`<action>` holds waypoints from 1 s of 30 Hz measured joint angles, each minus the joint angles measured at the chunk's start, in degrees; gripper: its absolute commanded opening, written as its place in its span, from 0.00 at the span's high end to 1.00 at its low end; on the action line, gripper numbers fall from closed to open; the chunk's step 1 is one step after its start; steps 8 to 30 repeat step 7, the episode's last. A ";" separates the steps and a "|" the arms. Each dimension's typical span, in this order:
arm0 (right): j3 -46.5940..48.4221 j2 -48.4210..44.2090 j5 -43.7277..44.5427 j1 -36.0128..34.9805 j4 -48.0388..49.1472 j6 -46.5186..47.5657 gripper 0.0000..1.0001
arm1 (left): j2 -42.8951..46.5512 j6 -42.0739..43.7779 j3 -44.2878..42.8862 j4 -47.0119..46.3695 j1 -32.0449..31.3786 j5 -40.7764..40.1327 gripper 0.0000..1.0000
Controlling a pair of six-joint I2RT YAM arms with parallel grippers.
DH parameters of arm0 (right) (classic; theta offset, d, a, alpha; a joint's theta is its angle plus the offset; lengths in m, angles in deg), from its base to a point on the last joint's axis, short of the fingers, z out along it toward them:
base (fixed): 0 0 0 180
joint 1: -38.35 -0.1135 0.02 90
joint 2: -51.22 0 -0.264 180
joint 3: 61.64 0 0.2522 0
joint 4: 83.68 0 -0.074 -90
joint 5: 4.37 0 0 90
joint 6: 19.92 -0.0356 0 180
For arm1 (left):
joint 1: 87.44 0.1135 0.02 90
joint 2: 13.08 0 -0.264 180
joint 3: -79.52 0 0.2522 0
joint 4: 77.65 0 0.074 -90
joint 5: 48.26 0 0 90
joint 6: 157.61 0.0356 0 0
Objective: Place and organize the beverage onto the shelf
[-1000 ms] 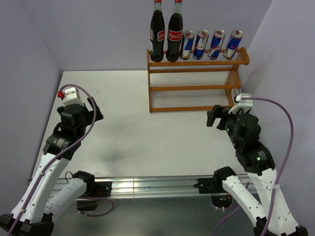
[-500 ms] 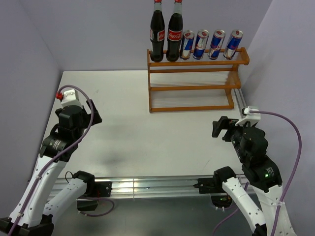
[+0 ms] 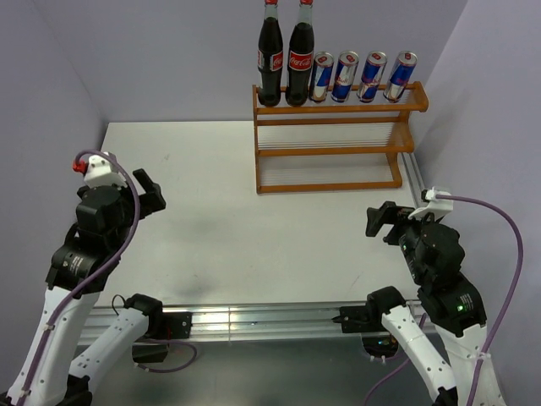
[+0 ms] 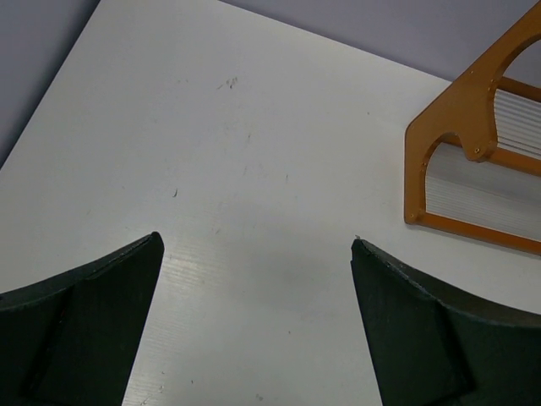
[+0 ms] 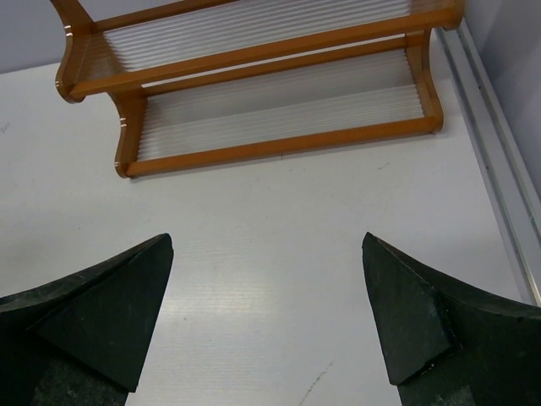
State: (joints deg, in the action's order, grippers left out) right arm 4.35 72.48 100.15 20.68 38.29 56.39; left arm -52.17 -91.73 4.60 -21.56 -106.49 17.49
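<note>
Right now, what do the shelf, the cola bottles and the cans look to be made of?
Shelf: likely wood, glossy orange-brown varnish; its tier floors look like pale thin rods, material unclear.
Cola bottles: dark and glossy, glass or plastic, cannot tell.
Cans: probably metal, silver-blue sheen.

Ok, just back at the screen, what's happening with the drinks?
Nothing is being handled. Two dark cola bottles with red caps and four slim blue-and-silver cans stand in a row along the top of the orange-brown wooden three-tier rack. The left gripper and right gripper both hang open and empty above the white table, apart from the rack.
</note>
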 measured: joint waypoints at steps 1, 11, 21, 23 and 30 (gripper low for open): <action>0.00 -0.02 0.00 0.00 0.15 -0.22 0.00 | -0.04 0.04 -0.59 0.04 0.00 0.00 0.00; -0.13 0.20 -0.09 0.00 0.24 -1.09 0.00 | -0.48 0.07 -1.60 0.15 0.00 0.31 0.00; -0.13 0.20 -0.09 0.00 0.24 -1.09 0.00 | -0.48 0.07 -1.60 0.15 0.00 0.31 0.00; -0.13 0.20 -0.09 0.00 0.24 -1.09 0.00 | -0.48 0.07 -1.60 0.15 0.00 0.31 0.00; -0.13 0.20 -0.09 0.00 0.24 -1.09 0.00 | -0.48 0.07 -1.60 0.15 0.00 0.31 0.00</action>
